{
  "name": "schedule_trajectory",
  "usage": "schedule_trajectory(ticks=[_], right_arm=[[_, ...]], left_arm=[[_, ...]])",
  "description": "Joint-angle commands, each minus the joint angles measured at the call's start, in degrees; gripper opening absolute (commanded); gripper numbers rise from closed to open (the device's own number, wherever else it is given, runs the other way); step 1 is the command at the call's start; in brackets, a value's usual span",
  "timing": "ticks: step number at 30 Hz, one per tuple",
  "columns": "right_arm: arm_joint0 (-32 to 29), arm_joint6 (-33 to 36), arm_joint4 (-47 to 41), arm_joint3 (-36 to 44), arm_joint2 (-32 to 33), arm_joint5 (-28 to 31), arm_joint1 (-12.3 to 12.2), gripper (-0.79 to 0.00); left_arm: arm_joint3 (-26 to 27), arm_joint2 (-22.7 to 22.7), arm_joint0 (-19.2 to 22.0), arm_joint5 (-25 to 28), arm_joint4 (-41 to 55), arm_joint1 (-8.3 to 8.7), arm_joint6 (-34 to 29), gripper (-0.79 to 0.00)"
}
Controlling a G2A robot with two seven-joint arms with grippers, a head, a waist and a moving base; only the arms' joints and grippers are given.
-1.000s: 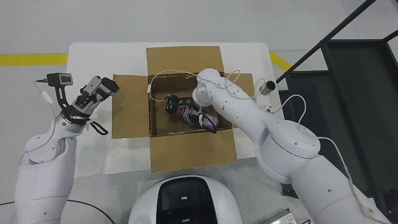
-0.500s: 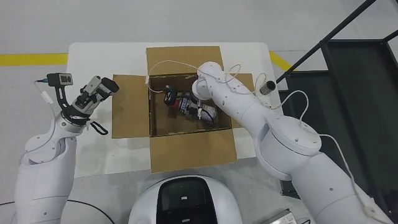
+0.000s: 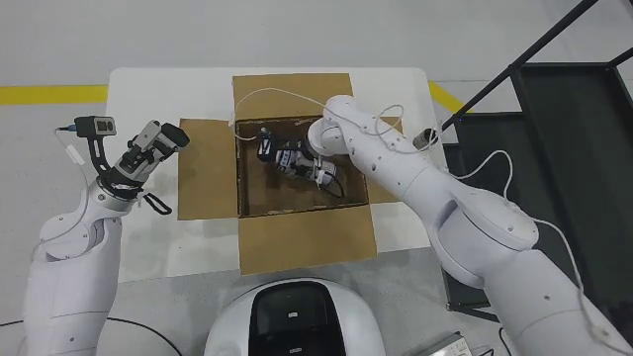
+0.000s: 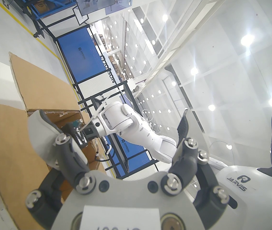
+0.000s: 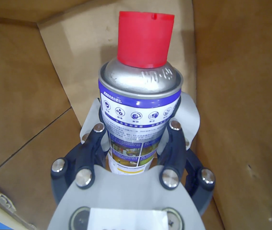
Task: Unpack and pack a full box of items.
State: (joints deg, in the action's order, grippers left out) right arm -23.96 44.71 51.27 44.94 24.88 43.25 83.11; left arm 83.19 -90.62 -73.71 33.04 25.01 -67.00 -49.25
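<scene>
Down inside the cardboard box (image 5: 234, 72), the right pincer (image 5: 139, 120) is clamped around the lower body of a spray can (image 5: 139, 89). The can's long axis runs straight out from the wrist, with the red plastic cap (image 5: 145, 41) leading toward a corner of the box. It is a smooth metal cylinder with a glossy label and a domed silver shoulder. The left pincer (image 4: 110, 125) hangs spread and empty over the desk (image 3: 158, 89), well apart from the can.

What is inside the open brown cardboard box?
The right pincer holds a blue-labelled silver spray can with a red cap over the box's bare floor. Its arm hides part of it.
</scene>
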Motion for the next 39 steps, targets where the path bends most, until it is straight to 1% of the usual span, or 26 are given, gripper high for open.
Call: schedule_trajectory(ticks=[1,5,10,13,17,21,24,26,28,39], right_arm=[[-2.2,0.4,1.3,6.4,2.5,-0.7,-2.5,-0.785],[-8.2,2.1,4.3,19.6,8.8,-1.7,-7.6,-0.785],[-18.2,3.2,7.9,35.3,18.7,-1.2,-13.4,-0.785],[-24.6,0.2,10.7,43.1,24.9,-0.4,-15.9,-0.785],[-32.8,-7.9,15.1,50.3,32.9,0.4,-18.5,-0.785],[-39.8,-16.8,20.2,54.5,38.9,-0.7,-20.0,-0.785],[-43.9,-24.5,23.7,56.7,42.0,-0.2,-20.8,-0.785],[-46.1,-30.2,25.9,57.5,43.7,1.4,-21.3,-0.785],[-47.4,-35.0,28.0,57.7,44.7,4.4,-21.8,-0.785],[-47.4,-35.0,28.0,57.7,44.7,4.4,-21.8,-0.785]], left_arm=[[0.0,0.0,0.0,0.0,0.0,0.00,0.0,0.000],[0.0,0.0,0.0,0.0,0.0,0.00,0.0,0.000],[0.0,0.0,0.0,0.0,0.0,0.00,0.0,0.000],[0.0,0.0,0.0,0.0,0.0,0.00,0.0,0.000],[0.0,0.0,0.0,0.0,0.0,0.00,0.0,0.000],[0.0,0.0,0.0,0.0,0.0,0.00,0.0,0.000],[0.0,0.0,0.0,0.0,0.0,0.00,0.0,0.000],[0.0,0.0,0.0,0.0,0.0,0.00,0.0,0.000],[0.0,0.0,0.0,0.0,0.0,0.00,0.0,0.000],[0.0,0.0,0.0,0.0,0.0,0.00,0.0,0.000]])
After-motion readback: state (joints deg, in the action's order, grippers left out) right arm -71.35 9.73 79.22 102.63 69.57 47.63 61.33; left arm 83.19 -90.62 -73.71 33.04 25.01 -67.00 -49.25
